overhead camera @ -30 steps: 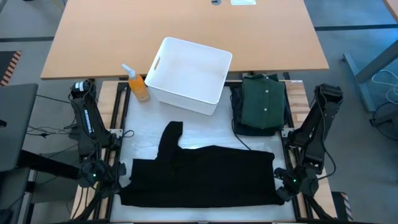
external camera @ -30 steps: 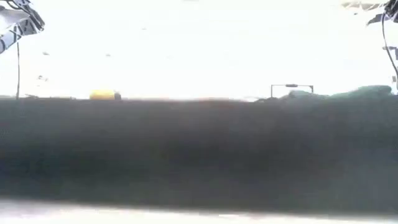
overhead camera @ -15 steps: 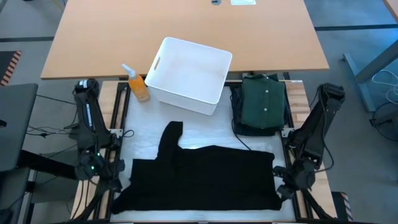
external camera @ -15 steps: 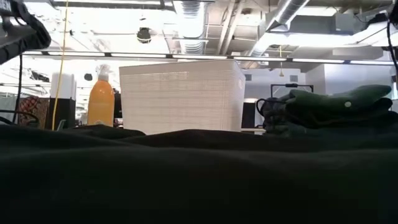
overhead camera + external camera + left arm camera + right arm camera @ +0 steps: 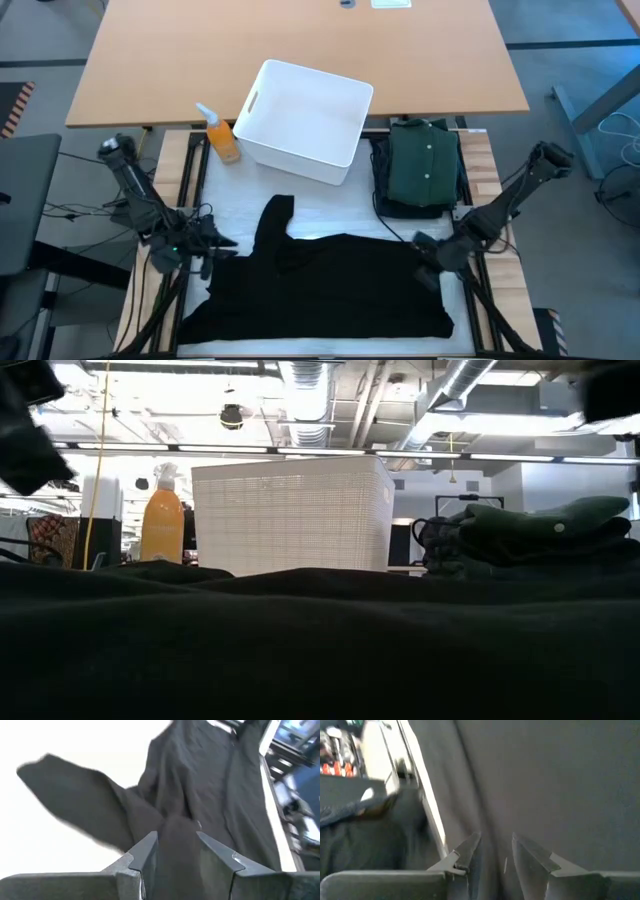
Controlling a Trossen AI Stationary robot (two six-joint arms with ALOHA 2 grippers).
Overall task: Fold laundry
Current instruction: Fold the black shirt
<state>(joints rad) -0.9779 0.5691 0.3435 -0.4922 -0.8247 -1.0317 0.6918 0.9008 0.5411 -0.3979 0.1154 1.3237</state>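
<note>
The laundry's black garment [image 5: 330, 285] lies folded flat on the white mat, with one sleeve [image 5: 272, 215] sticking out toward the far edge. It fills the lower half of the low view [image 5: 320, 650]. My left gripper [image 5: 212, 243] [image 5: 175, 842] hovers open over the garment's far left corner, a cloth ridge showing beyond its fingers. My right gripper [image 5: 428, 260] [image 5: 496, 840] hovers open over the garment's far right corner. A folded dark green buttoned shirt [image 5: 425, 165] [image 5: 540, 525] rests on a dark pile at the far right.
A white plastic bin [image 5: 305, 120] [image 5: 290, 515] stands at the far middle, an orange spray bottle [image 5: 222, 140] [image 5: 162, 520] to its left. Wooden slats [image 5: 480, 160] and the arms' frames border the mat on both sides. A wooden tabletop [image 5: 300, 40] lies beyond.
Both grippers have left the garment's near corners, moving toward the far edge and inward while turning; they now stand over its far corners. In the low view the dark cloth that was a blur has settled and lies still.
</note>
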